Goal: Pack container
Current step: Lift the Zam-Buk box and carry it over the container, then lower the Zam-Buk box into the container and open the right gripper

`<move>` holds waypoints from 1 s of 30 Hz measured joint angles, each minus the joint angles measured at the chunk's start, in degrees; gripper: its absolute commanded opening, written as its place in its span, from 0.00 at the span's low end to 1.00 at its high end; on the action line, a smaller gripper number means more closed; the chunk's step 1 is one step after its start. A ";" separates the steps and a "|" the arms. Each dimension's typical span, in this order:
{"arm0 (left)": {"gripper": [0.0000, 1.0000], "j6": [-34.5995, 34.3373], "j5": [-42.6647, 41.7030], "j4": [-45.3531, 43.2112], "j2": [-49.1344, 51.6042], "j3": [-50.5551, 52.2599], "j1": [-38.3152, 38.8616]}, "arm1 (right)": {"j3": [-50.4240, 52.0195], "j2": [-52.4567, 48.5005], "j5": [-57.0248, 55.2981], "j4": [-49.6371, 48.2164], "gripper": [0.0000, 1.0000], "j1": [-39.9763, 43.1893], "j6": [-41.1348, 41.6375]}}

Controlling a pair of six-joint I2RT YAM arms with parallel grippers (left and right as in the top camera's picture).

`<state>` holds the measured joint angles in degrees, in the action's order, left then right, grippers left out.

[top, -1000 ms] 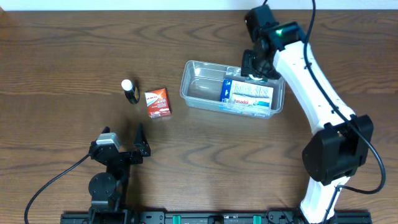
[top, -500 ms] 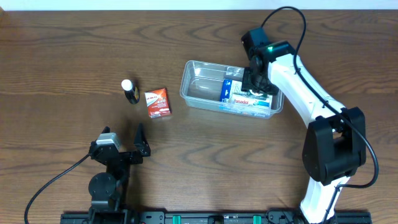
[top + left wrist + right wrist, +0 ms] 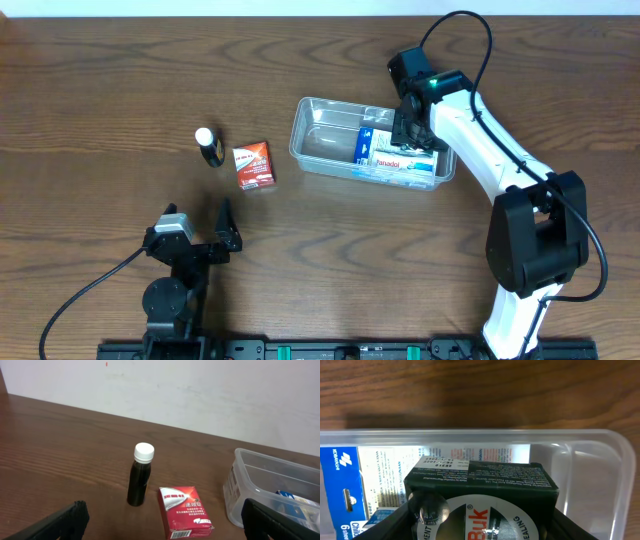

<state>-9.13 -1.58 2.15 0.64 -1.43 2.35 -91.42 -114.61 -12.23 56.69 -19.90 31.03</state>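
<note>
Right gripper (image 3: 413,128), now lower in container (image 3: 300,135), clasps green box (image 3: 480,480); left gripper (image 3: 165,522) wide, empty. Wood table (image 3: 100,100), white wall (image 3: 200,390).

A clear rectangular plastic container (image 3: 322,140) sits right of centre on the brown wooden desk (image 3: 100,90), with a blue-and-white flat packet (image 3: 388,158) in its right half. The right gripper (image 3: 414,128) hangs over that end. At centre left stand a small red carton (image 3: 253,166) and a dark white-capped bottle (image 3: 207,146).

Dark brown wood-grain bench (image 3: 100,80), plain off-white wall (image 3: 200,390) behind its far edge, small red speck (image 3: 106,364) high on wall, light soft, even
</note>
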 measured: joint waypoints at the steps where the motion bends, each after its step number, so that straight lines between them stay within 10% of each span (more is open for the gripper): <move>1: 0.98 0.00 -0.02 -0.02 0.00 0.00 0.00 | 0.02 0.00 -0.11 -0.02 0.48 0.00 0.00; 30: 0.98 0.00 0.00 -0.02 0.00 0.00 0.00 | 4.74 0.00 -1.60 -3.39 0.74 0.72 0.02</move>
<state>-9.13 -1.58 2.13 0.64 -1.43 2.35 -86.67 -114.61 -13.82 53.30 -19.18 31.05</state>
